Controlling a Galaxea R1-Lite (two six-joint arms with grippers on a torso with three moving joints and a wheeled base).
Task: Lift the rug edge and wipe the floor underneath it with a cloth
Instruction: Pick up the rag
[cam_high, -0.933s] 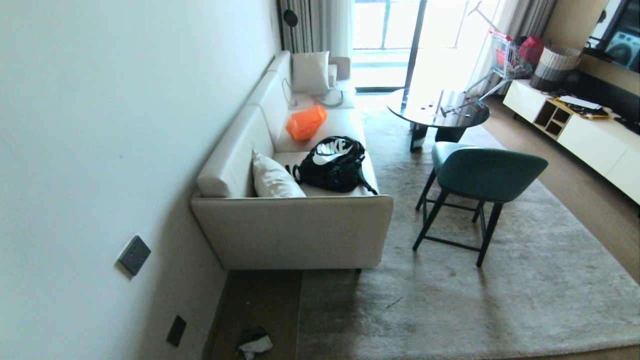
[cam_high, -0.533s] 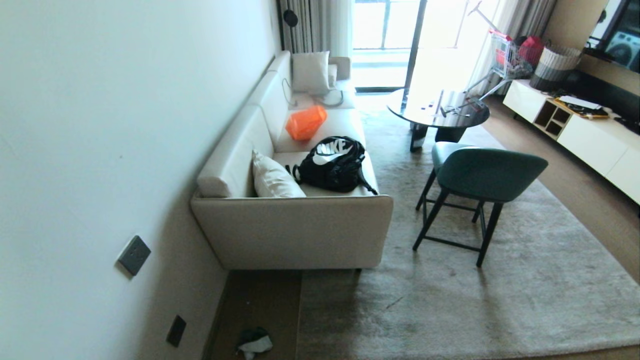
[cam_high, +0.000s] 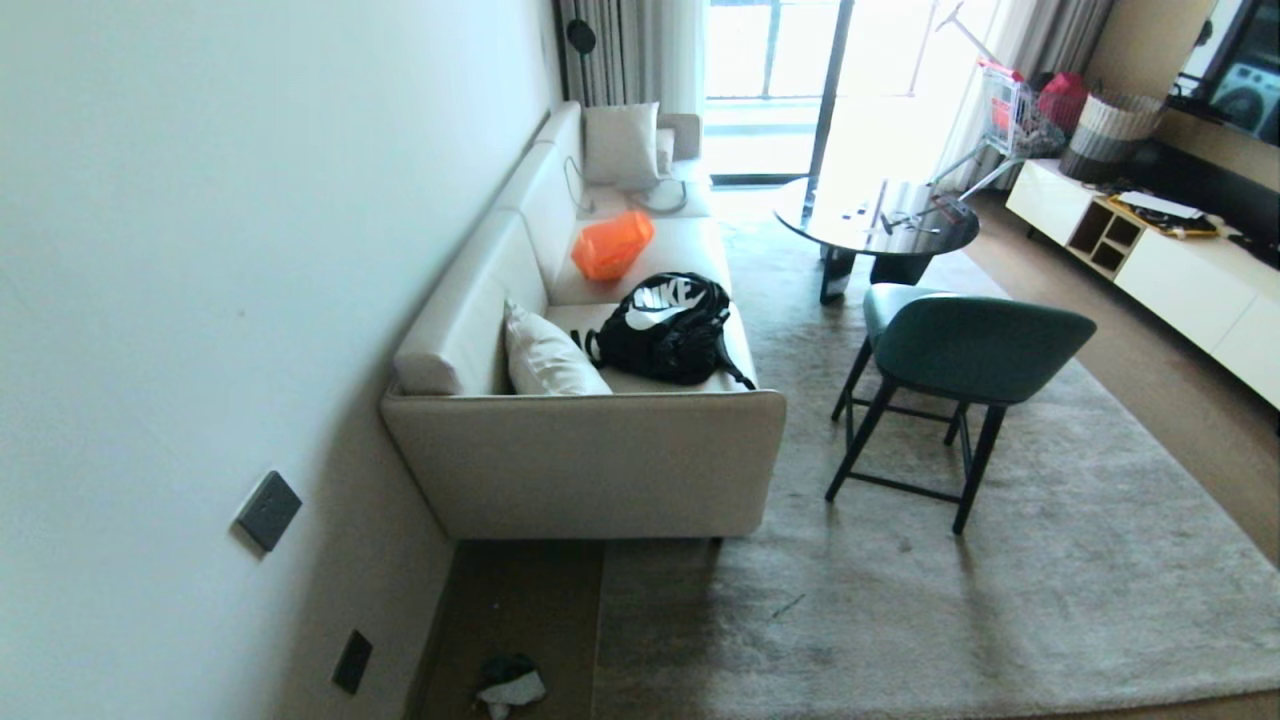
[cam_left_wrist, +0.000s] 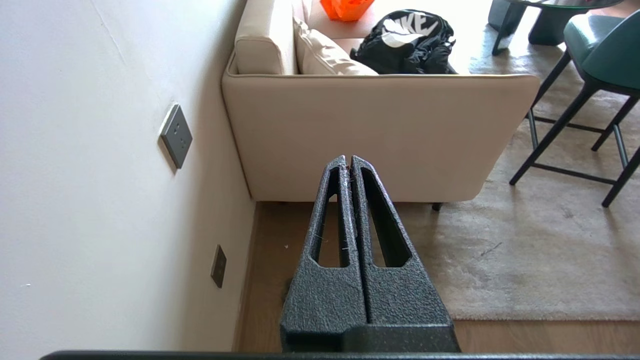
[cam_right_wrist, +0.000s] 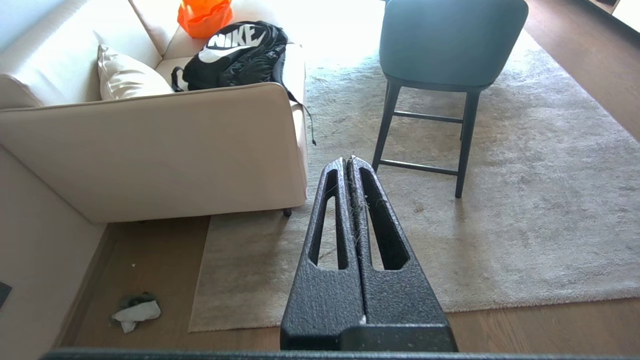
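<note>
From where I'm driving, the rug (cam_high: 950, 600) fills most of the room ahead, lying flat with its near corner (cam_right_wrist: 200, 325) square on the floor (cam_high: 520, 600) just beyond the sofa's end. The cream sofa (cam_high: 590, 460) stands against the wall (cam_high: 200, 250), a black Nike backpack (cam_high: 665, 325), an orange bag (cam_high: 612, 243) and pillows on its seat. A green chair (cam_high: 960, 350) has its legs on the rug, with a round dark tabletop (cam_high: 875, 220) behind it and a white cabinet (cam_high: 1180, 270) along the far side.

The cloth (cam_high: 510, 683), green and white, lies crumpled on the bare wood strip between wall and rug, near the baseboard and apart from the rug edge.

Both arms hang parked, out of my head view. The left gripper (cam_left_wrist: 348, 162) has its fingers pressed together on nothing, and the right gripper (cam_right_wrist: 348, 162) likewise, with a few stray fibres caught between them.

My worries: nothing is started, and the strip by the wall is narrow, so reaching for the cloth could scrape an arm on the wall or its outlets (cam_high: 268, 510). The sofa's foot seems to pin the rug further in, so I judge only the near corner will lift freely. Thin pile may slip from shut-tight fingers if I bite too shallow.
</note>
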